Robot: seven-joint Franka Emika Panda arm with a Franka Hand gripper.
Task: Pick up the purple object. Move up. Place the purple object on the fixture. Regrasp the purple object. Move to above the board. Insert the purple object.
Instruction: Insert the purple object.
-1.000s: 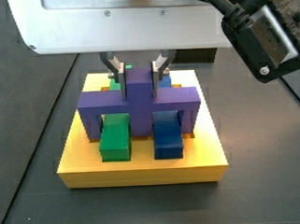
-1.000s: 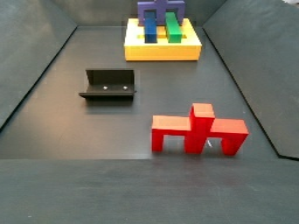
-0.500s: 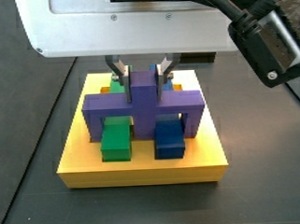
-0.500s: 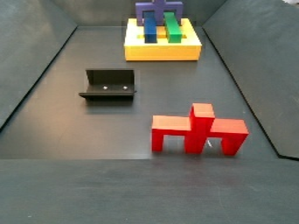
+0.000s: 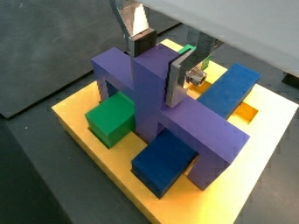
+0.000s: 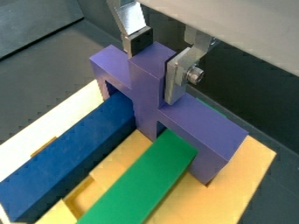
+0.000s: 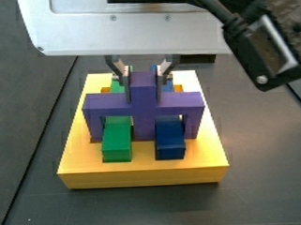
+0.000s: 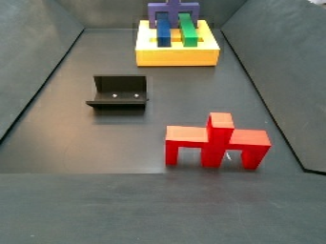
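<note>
Squarely over the board (image 7: 143, 169), a thick matte yellow slab, the gripper (image 5: 159, 58) hangs with its flat silver fingers (image 6: 181, 72) flanking the upright stem of the purple object (image 5: 163, 109). That blocky, smooth-faced piece stands on the board, its wide crossbar bridging the long green bar (image 6: 142, 189) and the long blue bar (image 6: 70, 164). The jaws look pressed to the stem, though a thin gap cannot be ruled out. Well apart on the dark surface sit the boxy black fixture (image 8: 118, 92) and a similar red piece (image 8: 214, 144).
</note>
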